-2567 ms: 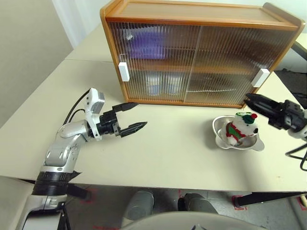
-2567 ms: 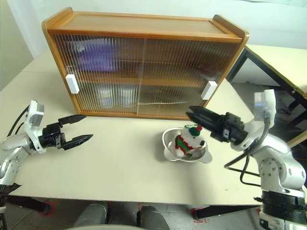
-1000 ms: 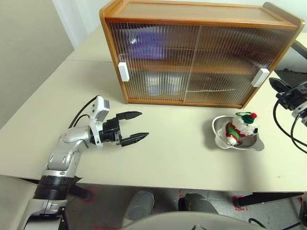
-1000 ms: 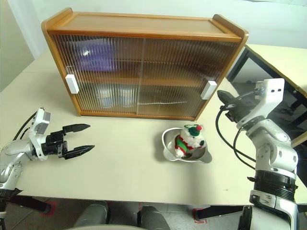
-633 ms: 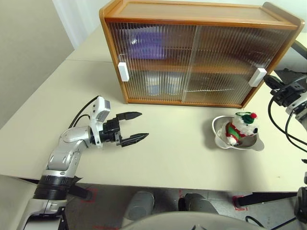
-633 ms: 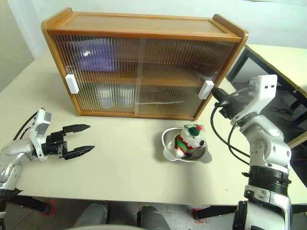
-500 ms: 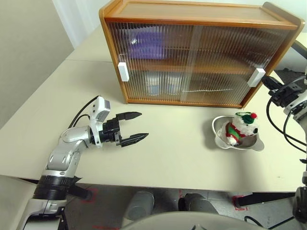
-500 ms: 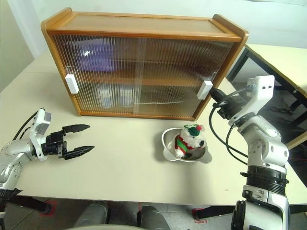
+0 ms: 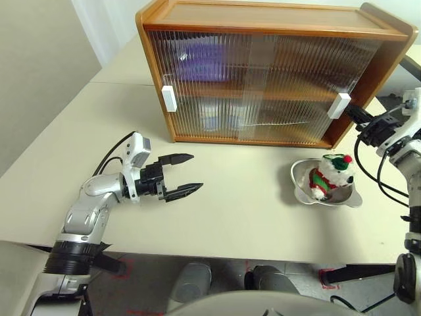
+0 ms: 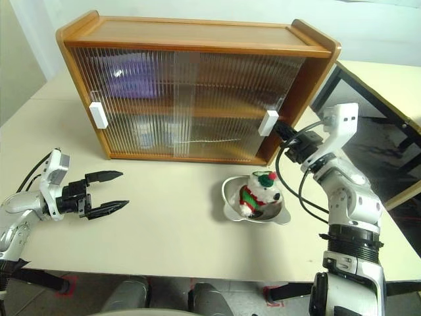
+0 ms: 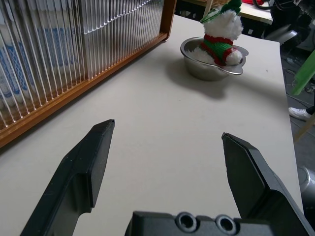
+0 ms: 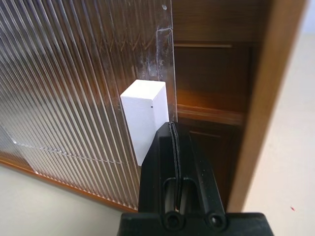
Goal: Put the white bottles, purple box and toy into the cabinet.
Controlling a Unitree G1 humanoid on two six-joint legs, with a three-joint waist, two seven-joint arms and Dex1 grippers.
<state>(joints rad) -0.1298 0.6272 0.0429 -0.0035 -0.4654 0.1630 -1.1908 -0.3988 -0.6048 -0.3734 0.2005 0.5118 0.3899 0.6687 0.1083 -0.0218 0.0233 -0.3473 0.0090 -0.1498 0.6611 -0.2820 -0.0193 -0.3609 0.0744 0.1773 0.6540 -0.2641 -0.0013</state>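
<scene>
Presently the right gripper (image 10: 279, 129), clenched empty, pressed the cabinet's (image 10: 197, 33) white door handle (image 10: 268, 122). Left gripper (image 9: 187, 175) hung released over the table (image 9: 237, 210). Toy (image 9: 329, 174) sat in the steel bowl (image 9: 304, 191); purple box (image 9: 204, 59) and white bottles (image 9: 220, 115) stood inside the cabinet.

Behind the cabinet's (image 9: 263, 72) ribbed doors, ahead of the left claw (image 9: 182, 175), the white bottles (image 9: 223, 117) are only pale blurs with blue smears, their labels unreadable, and the purple box (image 9: 204, 59) is a violet haze. The toy's (image 11: 219, 34) hat is cut off at the left wrist view's edge.
</scene>
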